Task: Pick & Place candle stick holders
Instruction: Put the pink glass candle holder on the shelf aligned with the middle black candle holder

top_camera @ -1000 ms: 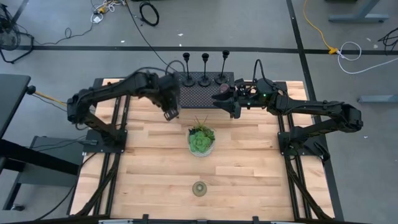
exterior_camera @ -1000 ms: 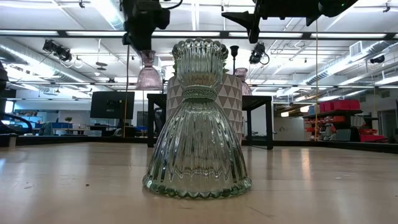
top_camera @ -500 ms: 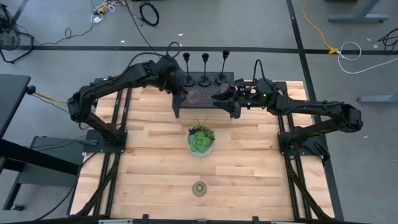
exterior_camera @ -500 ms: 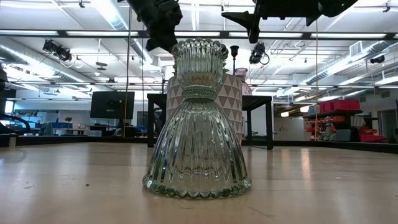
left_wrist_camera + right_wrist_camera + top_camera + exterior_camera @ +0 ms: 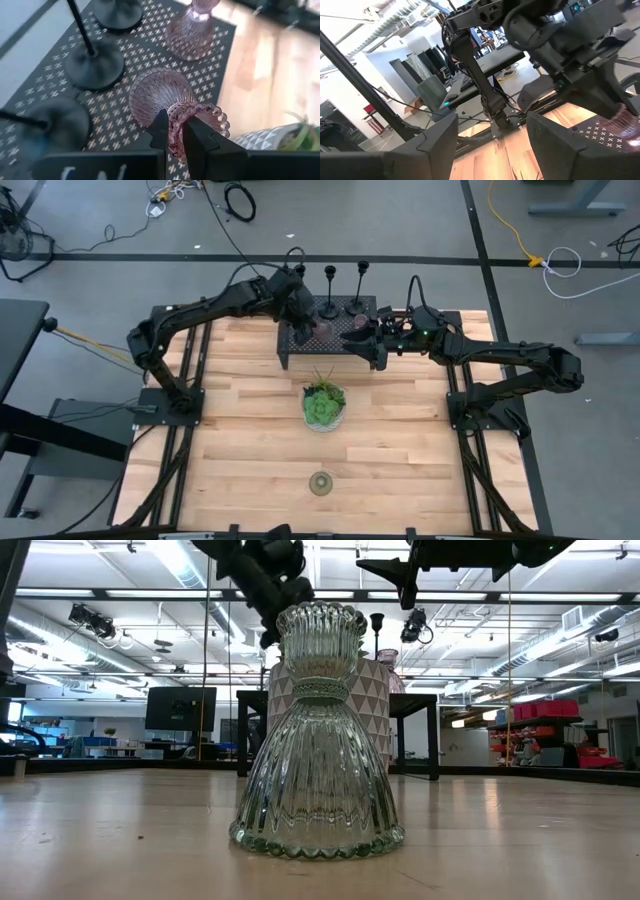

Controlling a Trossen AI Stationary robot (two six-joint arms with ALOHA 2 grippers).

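Note:
Three slim black holders (image 5: 329, 290) stand by their round bases on the black mesh rack (image 5: 300, 352) at the table's far edge; their bases show in the left wrist view (image 5: 95, 64). A pink ribbed glass cup (image 5: 192, 27) stands on the rack. My left gripper (image 5: 316, 326) is over the rack, shut on a second pink cup (image 5: 157, 95). My right gripper (image 5: 352, 340) hangs open and empty over the rack's right part. A greenish glass cup (image 5: 320, 482) stands near the table's front edge; it also shows in the low view (image 5: 318, 735). My left gripper pinches the pink cup's wall at its beaded rim (image 5: 176, 119), one finger (image 5: 160, 131) outside and the other (image 5: 196, 141) at the mouth side. The fingers slant down from the table's left. The cup is tilted, its flared end toward the mesh; whether it touches, I cannot tell.
A green plant in a patterned bowl (image 5: 324, 406) stands at the table's middle, just in front of the rack. Both arms are close together over the rack. Bare wood (image 5: 230, 440) lies to the left, right and front of the plant.
My left gripper has carried the pink cup from beside the rack's left front corner toward the table's right and far edge, and is now over the rack's middle. It has stayed shut on the cup. My right arm has kept still.

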